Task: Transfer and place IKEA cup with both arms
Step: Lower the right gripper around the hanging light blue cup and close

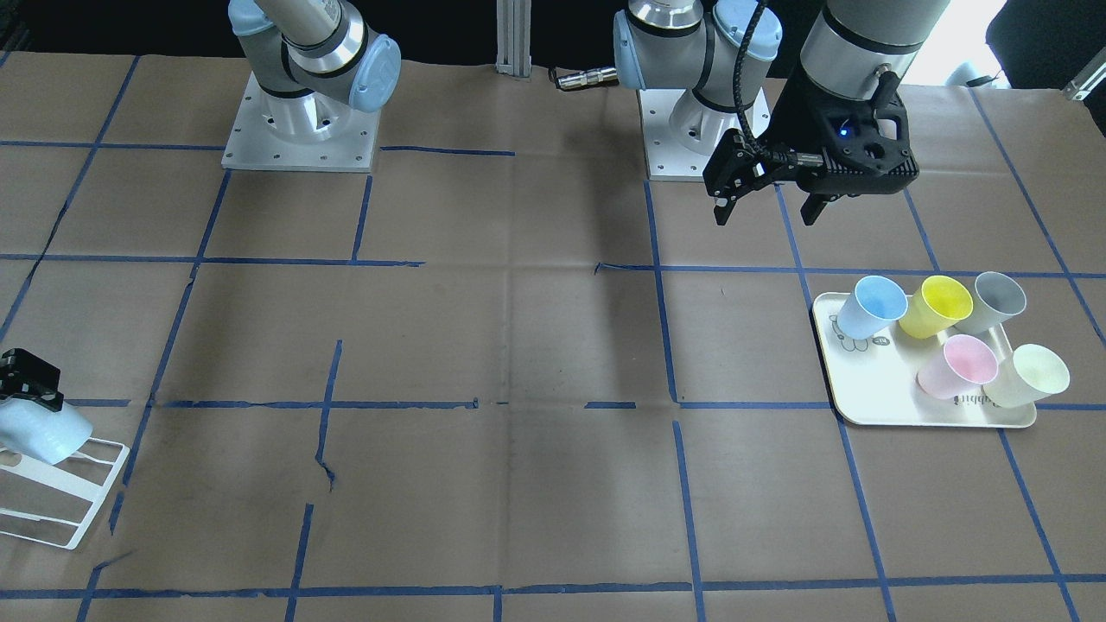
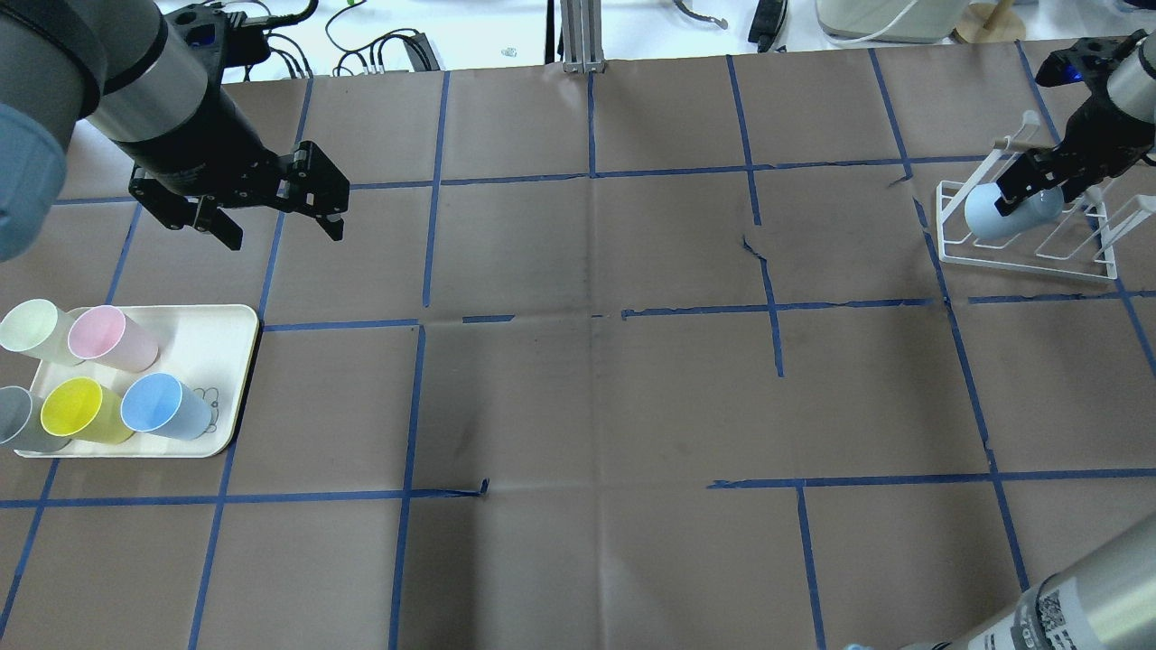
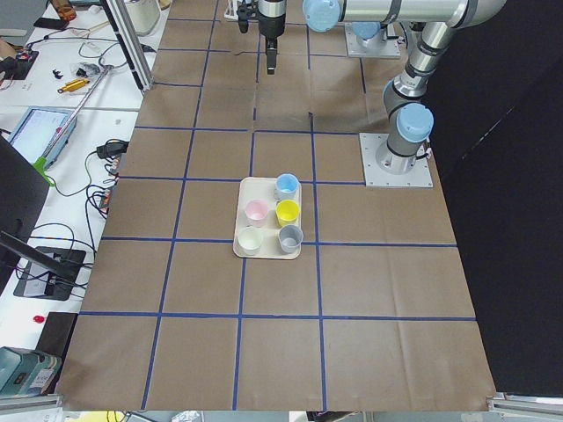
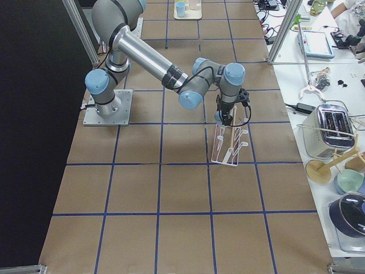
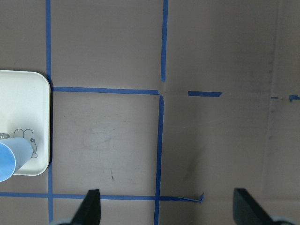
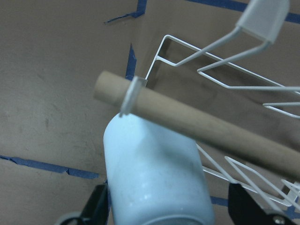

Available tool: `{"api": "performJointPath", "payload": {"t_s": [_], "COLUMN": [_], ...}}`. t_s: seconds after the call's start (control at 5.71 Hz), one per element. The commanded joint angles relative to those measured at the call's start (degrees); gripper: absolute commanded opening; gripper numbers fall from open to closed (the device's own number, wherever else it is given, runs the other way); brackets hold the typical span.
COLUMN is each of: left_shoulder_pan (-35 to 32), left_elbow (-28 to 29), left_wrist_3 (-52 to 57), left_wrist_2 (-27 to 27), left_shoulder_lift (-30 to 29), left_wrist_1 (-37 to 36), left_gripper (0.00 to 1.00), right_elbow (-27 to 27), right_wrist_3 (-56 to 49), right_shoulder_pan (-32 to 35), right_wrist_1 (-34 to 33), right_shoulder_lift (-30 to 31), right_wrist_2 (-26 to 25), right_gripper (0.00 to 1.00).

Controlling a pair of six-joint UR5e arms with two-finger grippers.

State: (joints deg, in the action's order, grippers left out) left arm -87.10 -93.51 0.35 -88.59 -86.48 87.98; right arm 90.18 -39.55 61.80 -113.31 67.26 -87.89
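The IKEA cup (image 2: 998, 215) is a pale-blue tumbler lying tilted on the white wire rack (image 2: 1030, 253) at the table's far right. In the front-facing view the cup (image 1: 47, 432) is at the left edge. My right gripper (image 2: 1039, 185) straddles the cup. In the right wrist view the cup (image 6: 157, 178) sits between the fingers (image 6: 99, 206), with a gap on the right side, so the jaws look open. My left gripper (image 2: 282, 235) is open and empty, hovering above the table just beyond the tray (image 2: 221, 348).
The tray (image 1: 851, 380) holds a near-identical blue cup (image 1: 873, 307), a yellow (image 1: 935, 305), grey (image 1: 994, 301), pink (image 1: 959, 365) and pale-green cup (image 1: 1028, 374). A wooden bar (image 6: 211, 131) of the rack crosses just above the cup. Brown paper with blue tape lines covers the table.
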Motion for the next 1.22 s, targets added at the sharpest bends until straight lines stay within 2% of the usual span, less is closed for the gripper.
{"api": "performJointPath", "payload": {"t_s": [0.0, 0.7, 0.88, 1.05], "left_shoulder_pan": [0.0, 0.0, 0.0, 0.0], "left_elbow": [0.0, 0.0, 0.0, 0.0], "left_wrist_3": [0.0, -0.3, -0.4, -0.5], "left_wrist_2": [0.0, 0.1, 0.1, 0.1], "left_shoulder_lift": [0.0, -0.1, -0.1, 0.0], "left_wrist_1": [0.0, -0.1, -0.1, -0.2], "left_gripper": [0.98, 0.98, 0.98, 0.98], "right_elbow": [0.1, 0.3, 0.5, 0.6], "right_wrist_3": [0.1, -0.2, -0.2, -0.2], "right_shoulder_pan": [0.0, 0.0, 0.0, 0.0], "right_wrist_1": [0.2, 1.2, 1.2, 1.2], "right_shoulder_lift": [0.1, -0.1, -0.1, 0.0], "right_wrist_2": [0.1, -0.1, -0.1, -0.2], "right_gripper": [0.87, 0.87, 0.85, 0.69]}}
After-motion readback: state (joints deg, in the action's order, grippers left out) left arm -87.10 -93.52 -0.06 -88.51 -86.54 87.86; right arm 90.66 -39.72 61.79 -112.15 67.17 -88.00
